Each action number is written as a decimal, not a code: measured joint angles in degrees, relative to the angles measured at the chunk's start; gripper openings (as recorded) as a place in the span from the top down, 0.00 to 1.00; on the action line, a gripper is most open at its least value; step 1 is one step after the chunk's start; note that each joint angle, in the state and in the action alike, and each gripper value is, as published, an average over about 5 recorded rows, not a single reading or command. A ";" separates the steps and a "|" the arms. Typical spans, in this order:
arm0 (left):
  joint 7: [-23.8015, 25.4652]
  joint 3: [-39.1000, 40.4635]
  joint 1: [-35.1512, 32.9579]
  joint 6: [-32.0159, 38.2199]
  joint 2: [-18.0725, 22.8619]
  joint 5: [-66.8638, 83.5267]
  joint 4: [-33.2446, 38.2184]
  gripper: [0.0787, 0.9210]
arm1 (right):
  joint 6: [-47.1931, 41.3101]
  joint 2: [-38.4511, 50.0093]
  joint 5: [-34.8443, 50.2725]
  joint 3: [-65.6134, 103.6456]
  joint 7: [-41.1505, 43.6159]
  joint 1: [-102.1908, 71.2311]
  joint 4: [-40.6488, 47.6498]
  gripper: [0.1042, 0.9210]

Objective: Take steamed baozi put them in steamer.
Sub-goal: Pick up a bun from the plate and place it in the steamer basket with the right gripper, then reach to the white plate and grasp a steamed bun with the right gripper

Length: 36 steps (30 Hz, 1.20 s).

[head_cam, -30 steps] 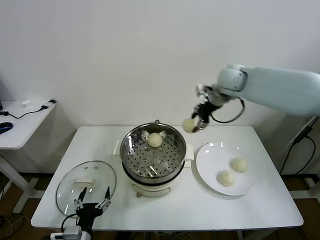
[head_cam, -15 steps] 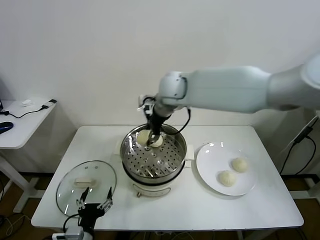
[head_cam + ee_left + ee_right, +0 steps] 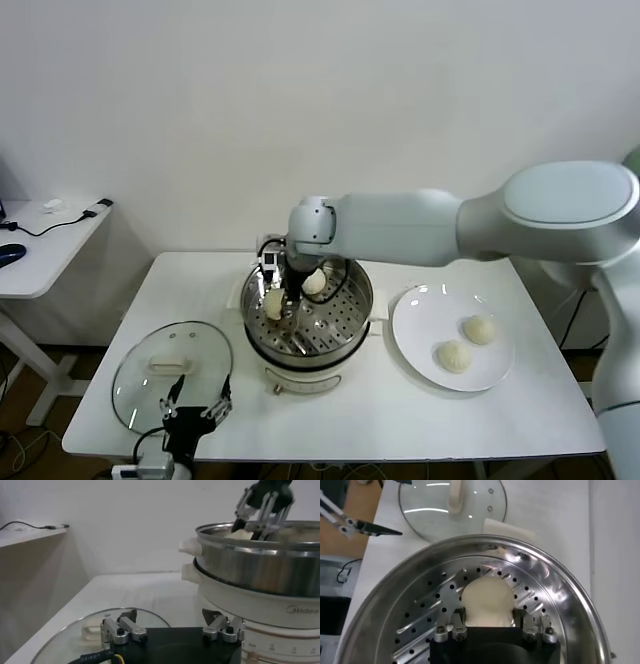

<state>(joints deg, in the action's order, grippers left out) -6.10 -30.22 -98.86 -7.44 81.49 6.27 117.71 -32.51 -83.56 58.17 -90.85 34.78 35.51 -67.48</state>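
Observation:
The steamer [image 3: 345,330], a shiny perforated basket on a cream pot base, stands mid-table. My right gripper [image 3: 279,299] reaches down into its left side, opening around a pale steamed baozi [image 3: 272,304]. In the right wrist view that baozi [image 3: 487,597] sits between the fingers of the right gripper [image 3: 489,614], low over the perforated floor [image 3: 420,610]. A second baozi [image 3: 314,282] lies at the back of the basket. Two more baozi [image 3: 480,329] [image 3: 453,355] rest on the white plate [image 3: 420,305]. My left gripper [image 3: 192,407] is parked open at the table's front left.
The glass lid [image 3: 172,362] with a cream handle lies flat left of the steamer, just beyond the left gripper [image 3: 170,616]. A side table [image 3: 40,240] with cables stands farther left. The right arm spans the space above the steamer and plate.
The right arm swung left from above the plate's side and lowered the baozi into the left part of the steamer. The left arm stayed parked.

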 measured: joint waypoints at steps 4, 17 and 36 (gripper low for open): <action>-0.05 0.10 -0.09 -0.04 0.07 -0.05 0.28 0.12 | 0.27 0.04 -0.63 0.84 0.08 -0.63 0.39 0.22; 0.03 0.27 -0.30 -0.64 0.14 -0.08 1.70 0.12 | 8.09 8.17 -3.59 -1.75 9.41 8.38 -3.32 0.12; 0.06 -0.32 -0.05 -0.85 1.05 -0.21 1.47 0.12 | 13.76 39.90 -22.33 -9.71 17.11 10.28 -14.38 0.12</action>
<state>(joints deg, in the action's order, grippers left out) -6.04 -30.54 -98.91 -8.29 82.54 6.06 119.18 -18.75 -43.66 35.84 -100.57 51.90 45.80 -81.86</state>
